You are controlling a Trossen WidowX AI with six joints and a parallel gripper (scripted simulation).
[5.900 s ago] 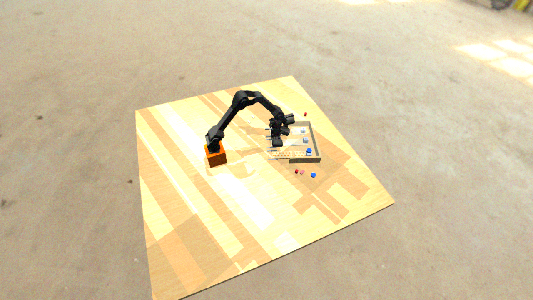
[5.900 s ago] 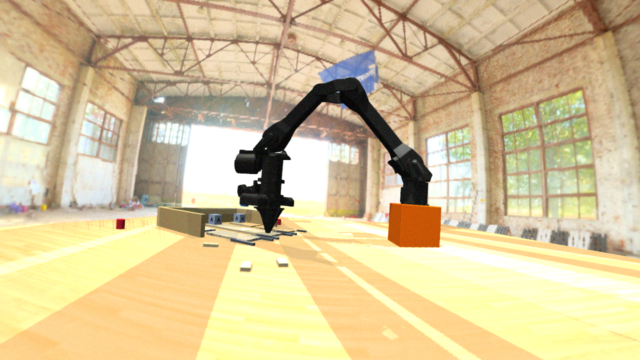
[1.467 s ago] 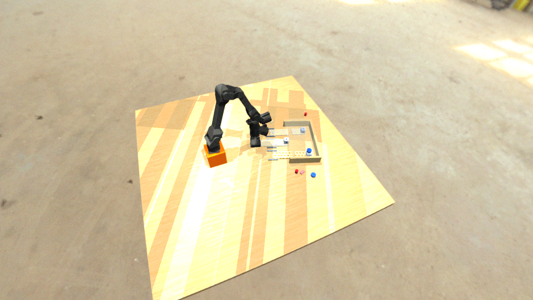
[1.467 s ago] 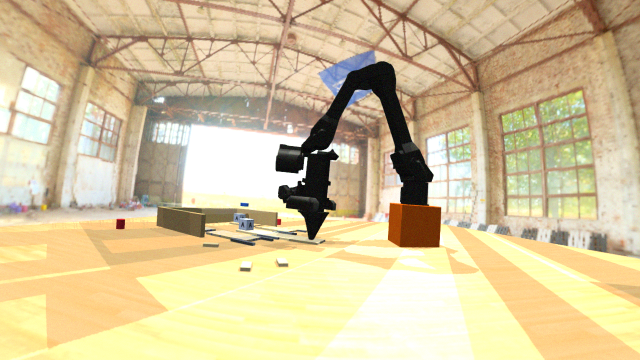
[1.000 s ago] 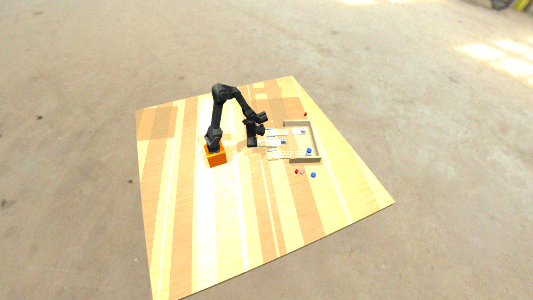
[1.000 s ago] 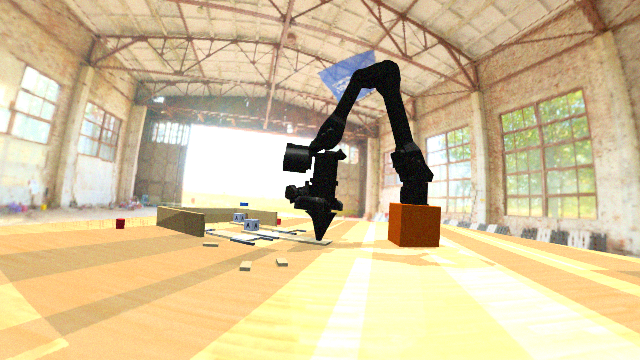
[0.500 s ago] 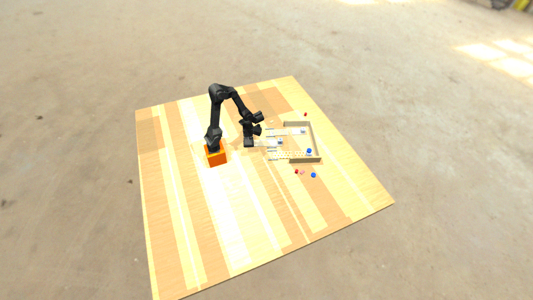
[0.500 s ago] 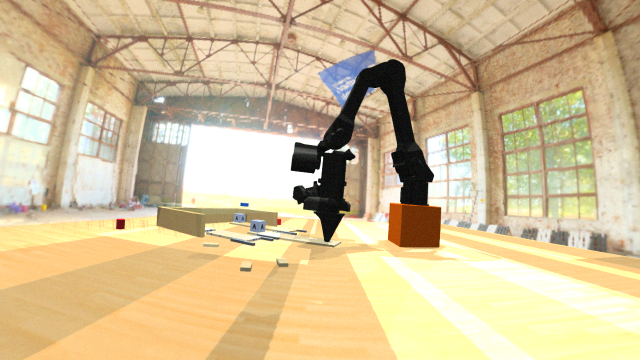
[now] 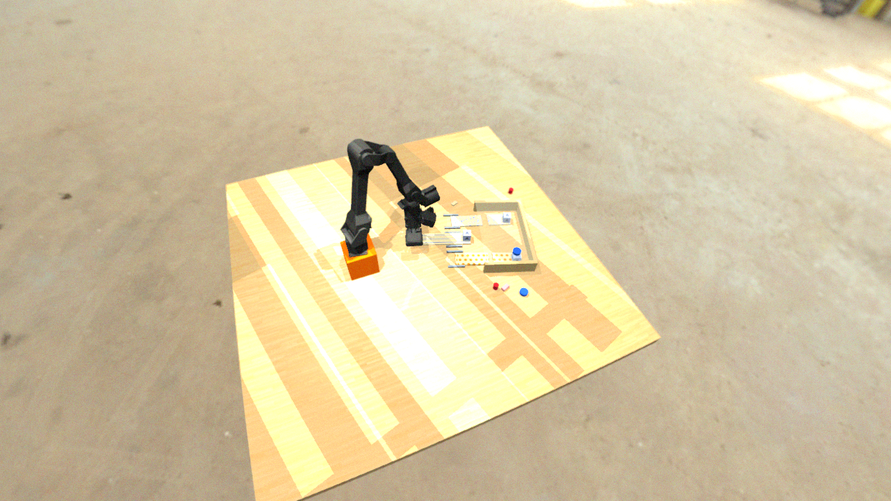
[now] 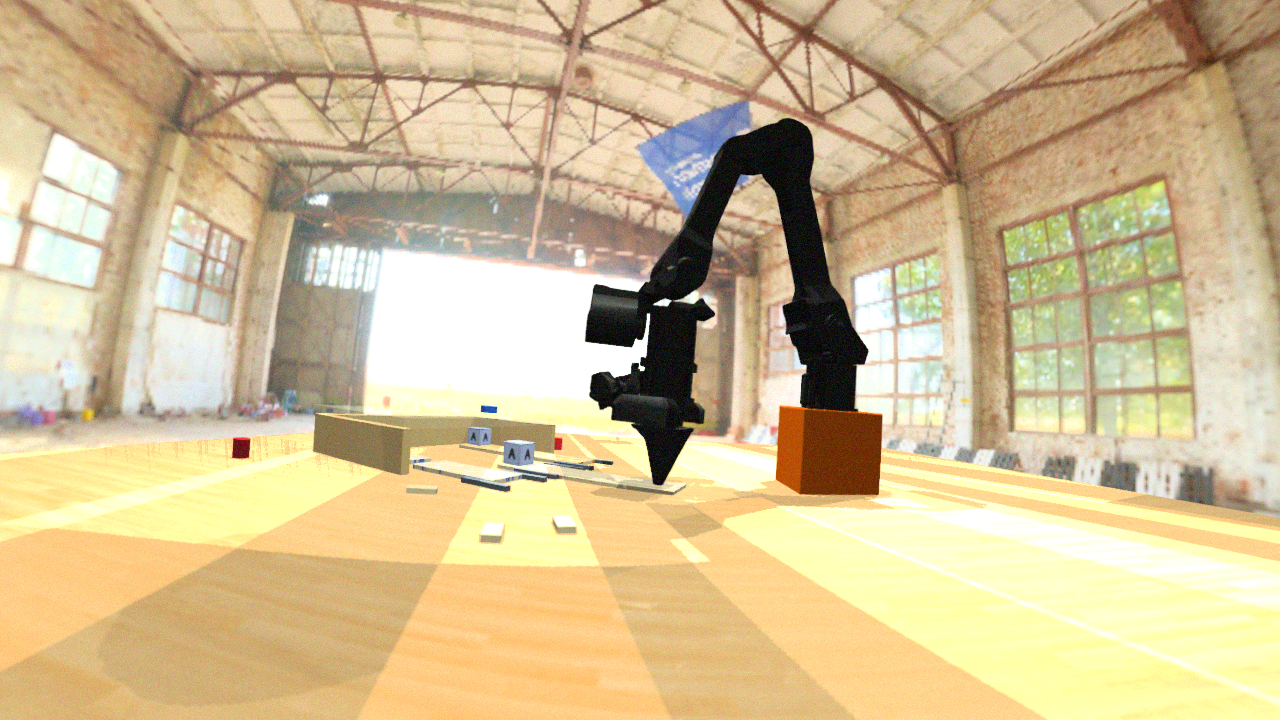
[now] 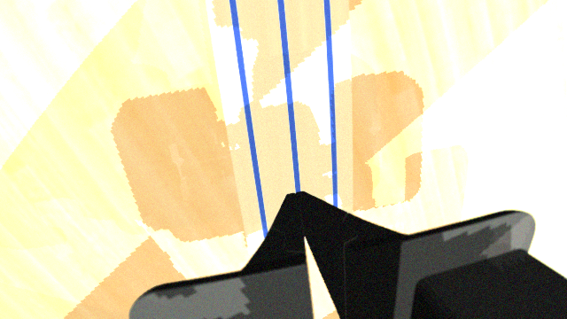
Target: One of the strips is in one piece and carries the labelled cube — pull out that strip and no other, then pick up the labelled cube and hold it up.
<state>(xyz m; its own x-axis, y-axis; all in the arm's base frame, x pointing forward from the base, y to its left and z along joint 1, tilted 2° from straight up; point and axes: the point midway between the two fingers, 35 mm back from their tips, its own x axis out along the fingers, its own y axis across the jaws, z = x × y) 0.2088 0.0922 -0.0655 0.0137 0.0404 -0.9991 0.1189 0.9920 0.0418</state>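
Observation:
The strip with blue lines (image 9: 439,239) (image 10: 626,484) (image 11: 270,155) reaches out of the tray's open side in one piece. A pale cube marked A (image 9: 466,235) (image 10: 518,452) rides near its tray end. My gripper (image 9: 414,243) (image 10: 659,482) (image 11: 296,200) is shut and points down, its tips at the top face of the strip's outer end, with nothing between them. The blue-dotted strip (image 9: 466,220) is parted from its rear piece (image 9: 493,220), which bears a cube (image 9: 506,217). The orange-dotted strip (image 9: 471,259) appears split; its cube (image 9: 516,256) has a blue disc on top.
A three-sided wall (image 9: 527,236) (image 10: 362,441) surrounds the rear pieces. Low dark rails (image 9: 454,246) (image 10: 486,483) flank the strips. Red cylinders (image 9: 495,286) (image 9: 510,191), a pink block (image 9: 505,287) and a blue disc (image 9: 523,291) lie outside the wall. Small pale blocks (image 10: 492,531) (image 10: 563,523) lie nearby.

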